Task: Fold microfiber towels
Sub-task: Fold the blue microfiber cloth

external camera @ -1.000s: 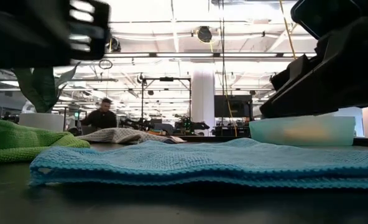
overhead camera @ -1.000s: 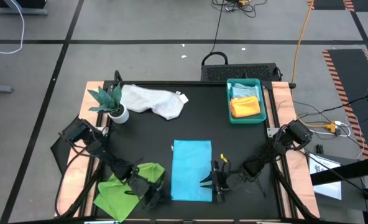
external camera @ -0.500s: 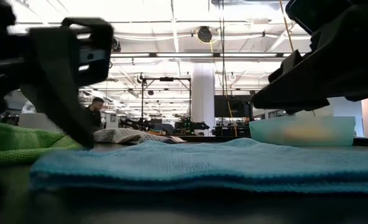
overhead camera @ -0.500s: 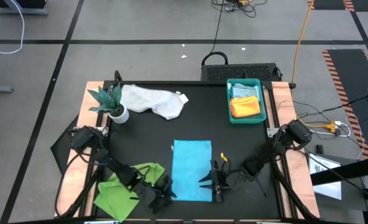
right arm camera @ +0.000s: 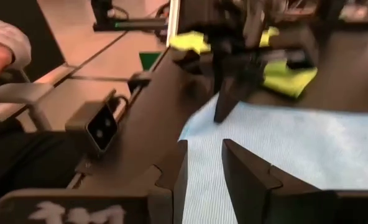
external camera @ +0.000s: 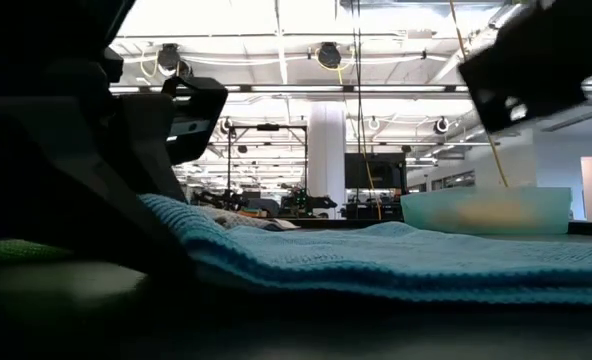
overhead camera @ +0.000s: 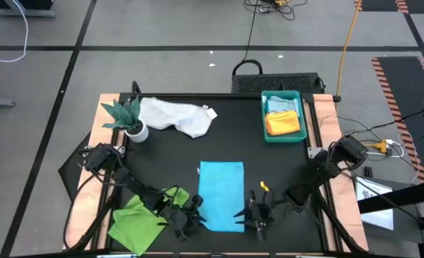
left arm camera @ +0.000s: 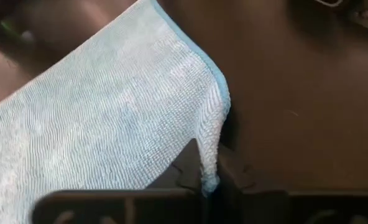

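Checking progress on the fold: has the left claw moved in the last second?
Yes. The left claw moved from the green towel to the blue towel's corner.

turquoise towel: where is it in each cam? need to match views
High view: turquoise towel lies flat at the table's front centre, between both claws.
Low view: it spans the foreground, its left corner lifted.
Left wrist view: it fills the left of the picture, one corner pinched in the left claw.
Right wrist view: it lies ahead of the right claw, at centre right.
Shared landmark: the green towel beside it.
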### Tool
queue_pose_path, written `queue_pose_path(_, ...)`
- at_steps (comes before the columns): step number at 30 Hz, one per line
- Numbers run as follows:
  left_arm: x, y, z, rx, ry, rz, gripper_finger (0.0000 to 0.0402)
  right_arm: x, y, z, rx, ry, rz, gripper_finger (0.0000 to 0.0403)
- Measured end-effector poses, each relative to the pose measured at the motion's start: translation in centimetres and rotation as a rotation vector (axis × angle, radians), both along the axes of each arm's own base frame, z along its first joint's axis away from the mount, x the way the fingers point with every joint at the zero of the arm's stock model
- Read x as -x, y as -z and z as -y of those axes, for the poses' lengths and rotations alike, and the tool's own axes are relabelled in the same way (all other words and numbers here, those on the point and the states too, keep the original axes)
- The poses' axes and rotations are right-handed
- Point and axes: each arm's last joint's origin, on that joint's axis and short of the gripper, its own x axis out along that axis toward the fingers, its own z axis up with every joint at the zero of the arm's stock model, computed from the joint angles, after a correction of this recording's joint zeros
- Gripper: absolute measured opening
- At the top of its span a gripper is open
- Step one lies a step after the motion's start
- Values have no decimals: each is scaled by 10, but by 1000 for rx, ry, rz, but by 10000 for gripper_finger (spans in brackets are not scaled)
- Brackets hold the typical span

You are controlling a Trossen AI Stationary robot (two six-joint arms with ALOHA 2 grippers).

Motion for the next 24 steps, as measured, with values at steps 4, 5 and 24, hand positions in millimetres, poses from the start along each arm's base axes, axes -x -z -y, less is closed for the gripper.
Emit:
queue_pose_path(4,-1,-7,0,91,-60,7,14,6,-3,-7,27,13,19,93)
queue_pose_path(5,-1,-11,0,120,-76,17,19,5,-4,-10,31,7,16,93)
queue_pose_path(24,-3,-41,-5,239,-181,84,11,1,1,-33,224,-93,-169,195)
